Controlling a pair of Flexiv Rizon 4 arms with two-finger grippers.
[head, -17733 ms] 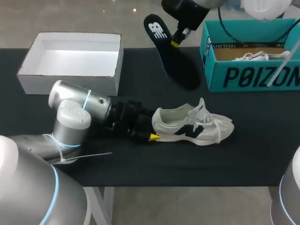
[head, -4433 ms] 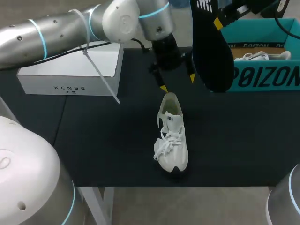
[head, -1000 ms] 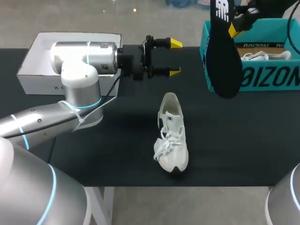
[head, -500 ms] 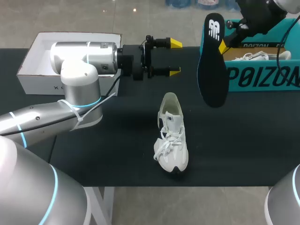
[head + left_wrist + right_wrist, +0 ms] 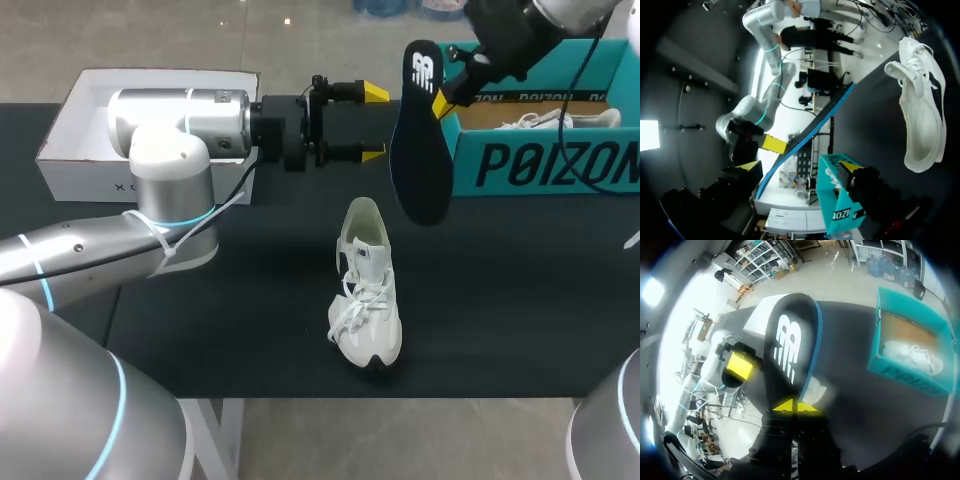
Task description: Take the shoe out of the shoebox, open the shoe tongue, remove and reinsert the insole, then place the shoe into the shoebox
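Overhead, the white lace-up shoe lies near the middle of the matte black bench, toe at 6 o'clock and heel opening at 12. At 1 o'clock from it hangs the flat black insole, a long rounded oval with a white logo at its upper end. It is off the bench, and the right gripper has its yellow tips clamped on that end. The left gripper lies level at 12 o'clock of the shoe, fingers apart and holding nothing. A teal cardboard shoebox sits at 2 o'clock and an open white box at 10.

The right wrist view adds the insole's blue edge and looks into the teal shoebox, where a second white shoe lies. Only the left wrist view shows the dark side panel of the shoe on the bench.
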